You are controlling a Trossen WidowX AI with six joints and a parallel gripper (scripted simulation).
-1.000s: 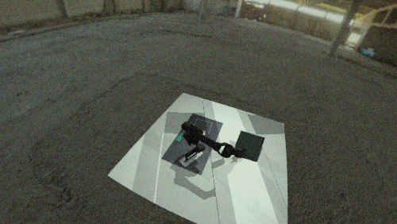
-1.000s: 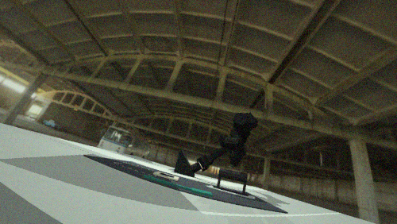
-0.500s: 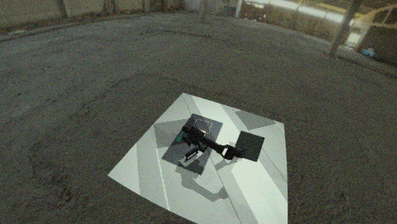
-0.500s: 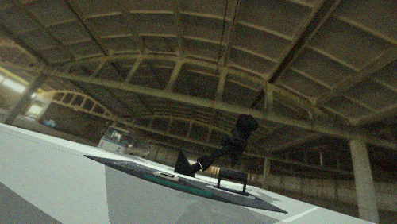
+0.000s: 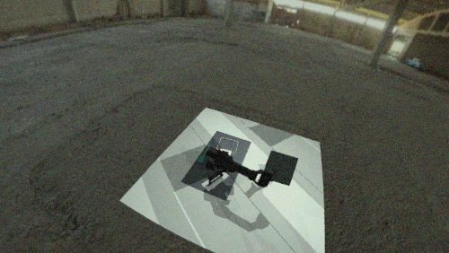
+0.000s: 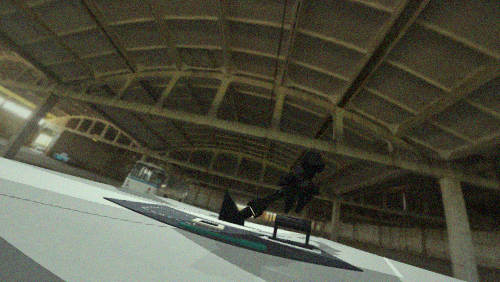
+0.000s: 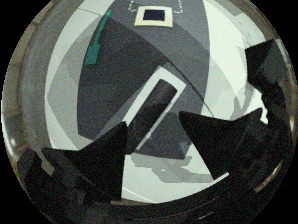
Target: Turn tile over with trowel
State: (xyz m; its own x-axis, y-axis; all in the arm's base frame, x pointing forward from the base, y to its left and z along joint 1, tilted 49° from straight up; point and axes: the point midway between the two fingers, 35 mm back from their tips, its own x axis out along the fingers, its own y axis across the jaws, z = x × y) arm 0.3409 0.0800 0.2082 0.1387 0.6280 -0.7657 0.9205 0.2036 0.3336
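Note:
The tile is cream with a dark square on its upward side. It lies flat on the dark mat, across the near edge of the dashed outline. The trowel rests on the mat away from the tile, its pale blade flat and its black bar handle raised on two posts. My gripper is open and empty just above the handle. The handle lies slanted below and between the spread fingers in the wrist view.
A teal strip with a wider block lies along one long side of the mat. A dark square panel lies beside the arm's base. The pale table carries shadows of the arm.

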